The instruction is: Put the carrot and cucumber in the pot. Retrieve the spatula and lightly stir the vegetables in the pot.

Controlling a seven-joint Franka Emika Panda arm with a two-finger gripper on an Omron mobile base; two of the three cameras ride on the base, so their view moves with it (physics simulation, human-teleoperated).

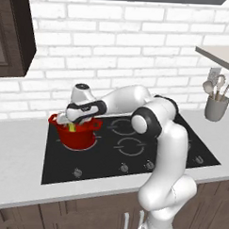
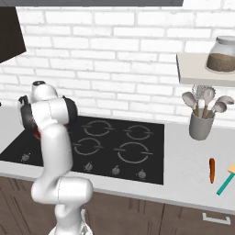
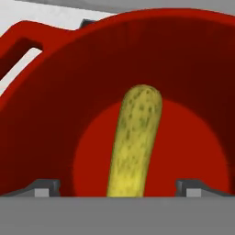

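- Over the hob's left side, in the left base view, the gripper (image 1: 74,121) hangs at the mouth of the pot (image 1: 78,135), which sits on the left burner of the hob (image 1: 133,150). The cucumber (image 1: 71,127) shows as a yellow-green sliver between the fingers, standing roughly upright with its lower end inside the rim. Whether it touches the pot floor cannot be told from here.
- From the right base view, the arm hides almost all of the pot. Well off to the right, on the counter (image 2: 183,170), lies the carrot (image 2: 212,170), slim and orange, its long axis running toward the wall. Just beside it, further right, the spatula (image 2: 226,181) lies slanted, teal handle nearest, its tan end cut by the frame edge. Both lie well apart from the pot, past the hob, so I judge the next reach a long one to the right. A grey utensil holder (image 2: 201,125) stands behind them.
- Along the hand view, the cucumber (image 3: 135,146) runs straight away from the jaws down toward the pot's (image 3: 55,114) red floor, stubby, speckled, rounded at the far end. The fingertips (image 3: 46,188) stand wide to either side with clear gaps, so the jaws look spread and not pinching it.
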